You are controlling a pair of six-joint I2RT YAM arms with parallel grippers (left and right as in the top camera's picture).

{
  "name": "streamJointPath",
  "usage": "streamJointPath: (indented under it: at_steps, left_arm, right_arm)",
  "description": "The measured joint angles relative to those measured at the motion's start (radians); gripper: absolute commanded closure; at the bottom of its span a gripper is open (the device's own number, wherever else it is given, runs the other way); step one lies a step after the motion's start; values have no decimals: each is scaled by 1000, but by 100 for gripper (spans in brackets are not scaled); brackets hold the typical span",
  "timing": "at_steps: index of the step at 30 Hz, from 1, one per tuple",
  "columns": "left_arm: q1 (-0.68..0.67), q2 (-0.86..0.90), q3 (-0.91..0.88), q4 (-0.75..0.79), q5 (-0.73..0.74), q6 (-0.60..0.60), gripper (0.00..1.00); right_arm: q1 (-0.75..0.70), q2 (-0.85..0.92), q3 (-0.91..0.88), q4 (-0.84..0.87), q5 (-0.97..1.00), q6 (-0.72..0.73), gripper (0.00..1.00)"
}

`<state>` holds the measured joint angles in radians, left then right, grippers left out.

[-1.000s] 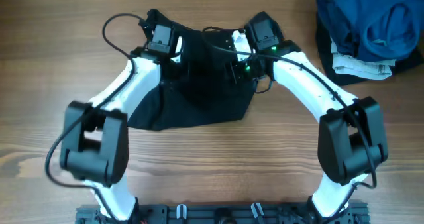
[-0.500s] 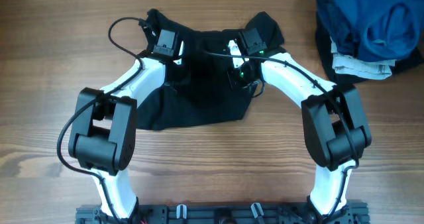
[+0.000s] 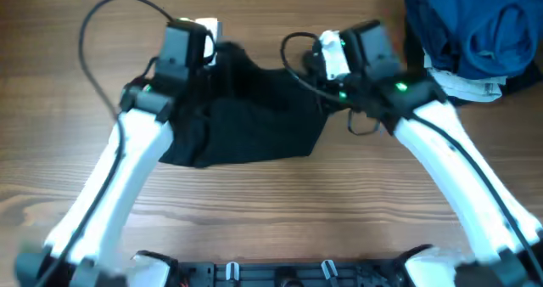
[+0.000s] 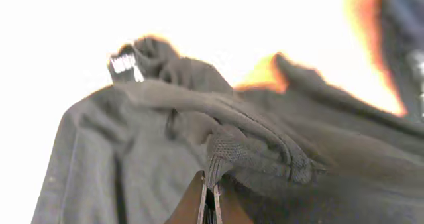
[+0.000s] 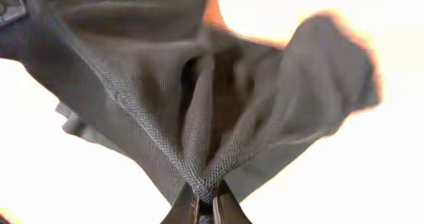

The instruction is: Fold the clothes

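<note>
The clothes [image 3: 254,121] are a wrinkled black garment on the wooden table, its far edge lifted at two corners. My left gripper [image 3: 208,64] is at the far left corner. In the left wrist view it [image 4: 210,199] is shut on a thin fold of the black fabric [image 4: 252,151], which hangs bunched in front of the camera. At the far right corner is my right gripper [image 3: 327,70]. The right wrist view shows it [image 5: 204,204] shut on a gathered pinch of the knit fabric [image 5: 199,105]. The fingertips themselves are hidden in the overhead view.
A bright blue garment [image 3: 475,24] lies heaped at the far right corner of the table, with a small white folded piece [image 3: 462,85] under its near edge. Bare wood [image 3: 271,211] lies between the garment and the arms' base rail at the near edge.
Both grippers have shut on the garment's far corners. Both arms have risen and spread apart, left one leftward and right one rightward, pulling the far edge up.
</note>
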<state>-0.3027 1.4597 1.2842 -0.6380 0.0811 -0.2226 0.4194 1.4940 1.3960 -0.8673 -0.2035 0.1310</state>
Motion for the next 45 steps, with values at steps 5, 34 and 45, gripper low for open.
streamJointPath:
  at_steps: [5, 34, 45]
  left_arm:
    - [-18, -313, -4, 85, 11, 0, 96]
    - [8, -427, 233, 280, -114, 19, 96]
    - [8, -468, 254, 236, -114, 19, 96]
  right_arm:
    - [2, -183, 119, -64, 34, 0, 96]
    - [-37, 260, 673, -312, -434, -481, 21]
    - [126, 372, 667, -389, -716, -948, 12]
